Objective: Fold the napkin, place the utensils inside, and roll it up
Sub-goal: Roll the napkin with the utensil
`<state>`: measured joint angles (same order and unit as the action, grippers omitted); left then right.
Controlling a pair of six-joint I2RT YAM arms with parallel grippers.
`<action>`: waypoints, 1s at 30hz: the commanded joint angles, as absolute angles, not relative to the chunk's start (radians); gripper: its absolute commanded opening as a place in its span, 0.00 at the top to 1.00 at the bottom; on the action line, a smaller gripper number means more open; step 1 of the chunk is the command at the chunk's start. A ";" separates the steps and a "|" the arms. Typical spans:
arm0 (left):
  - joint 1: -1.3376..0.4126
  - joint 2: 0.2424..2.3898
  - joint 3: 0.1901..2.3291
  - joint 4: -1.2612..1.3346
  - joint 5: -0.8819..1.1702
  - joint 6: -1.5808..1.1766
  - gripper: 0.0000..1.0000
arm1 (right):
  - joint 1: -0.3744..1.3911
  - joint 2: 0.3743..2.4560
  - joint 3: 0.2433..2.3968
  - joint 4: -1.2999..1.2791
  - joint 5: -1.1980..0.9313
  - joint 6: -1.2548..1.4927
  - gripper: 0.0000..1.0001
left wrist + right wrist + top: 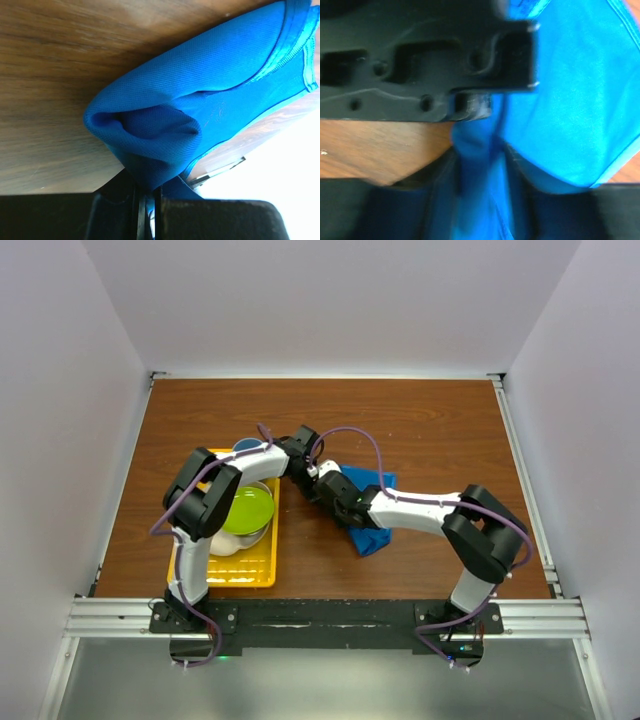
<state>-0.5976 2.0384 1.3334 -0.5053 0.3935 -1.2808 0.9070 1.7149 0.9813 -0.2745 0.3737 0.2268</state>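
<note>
The bright blue napkin (372, 538) lies bunched on the wooden table just right of centre, partly under both arms. My left gripper (312, 466) reaches in from the tray side and is shut on a fold of it; in the left wrist view the napkin (200, 100) hangs pinched between the jaws (146, 192). My right gripper (335, 495) meets it from the right and is closing on the same napkin (570, 100), with cloth between its jaws (480, 170). The fork is out of view.
A yellow tray (255, 570) sits at the left front with a green bowl (247, 508) and a white dish (225, 543) in it. A small blue cup (245, 446) stands at its far end. Grey walls enclose the table.
</note>
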 commanded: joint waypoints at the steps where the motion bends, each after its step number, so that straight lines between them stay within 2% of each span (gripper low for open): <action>1: -0.587 2.016 1.338 -0.575 0.393 -1.287 1.00 | 0.896 1.724 0.988 -0.230 0.394 0.270 0.84; 4: -0.586 2.040 1.354 -0.540 0.420 -1.220 1.00 | 0.862 1.703 0.948 -0.203 0.293 0.291 1.00; 6: -0.583 2.056 1.374 -0.490 0.428 -1.160 1.00 | 0.813 1.687 0.901 -0.152 0.198 0.296 1.00; 7: -0.583 2.057 1.391 -0.468 0.425 -1.093 0.98 | 0.787 1.674 0.887 -0.140 0.086 0.313 1.00; 8: -0.583 2.049 1.397 -0.430 0.417 -1.063 0.91 | 0.723 1.667 0.867 -0.120 0.022 0.317 1.00; 9: -0.581 2.042 1.404 -0.407 0.411 -1.031 0.78 | 0.692 1.661 0.832 -0.070 -0.038 0.322 1.00; 10: -0.583 2.033 1.417 -0.394 0.394 -0.978 0.72 | 0.636 1.657 0.815 -0.046 -0.164 0.331 1.00; 12: -0.583 2.002 1.430 -0.364 0.371 -0.925 0.61 | 0.585 1.670 0.802 -0.015 -0.286 0.330 1.00; 13: -0.583 1.985 1.434 -0.362 0.358 -0.896 0.59 | 0.543 1.681 0.805 -0.014 -0.332 0.327 1.00; 17: -0.583 1.950 1.439 -0.302 0.351 -0.848 0.56 | 0.439 1.813 0.828 0.024 -0.656 0.356 1.00; 21: -0.583 1.896 1.398 -0.256 0.314 -0.801 0.56 | 0.379 1.926 0.900 -0.021 -0.823 0.371 1.00; 27: -0.584 1.853 1.338 -0.199 0.293 -0.793 0.63 | 0.295 2.005 0.916 -0.035 -0.925 0.422 1.00; 30: -0.584 1.853 1.316 -0.173 0.299 -0.793 0.67 | 0.270 2.019 0.943 -0.144 -0.876 0.371 1.00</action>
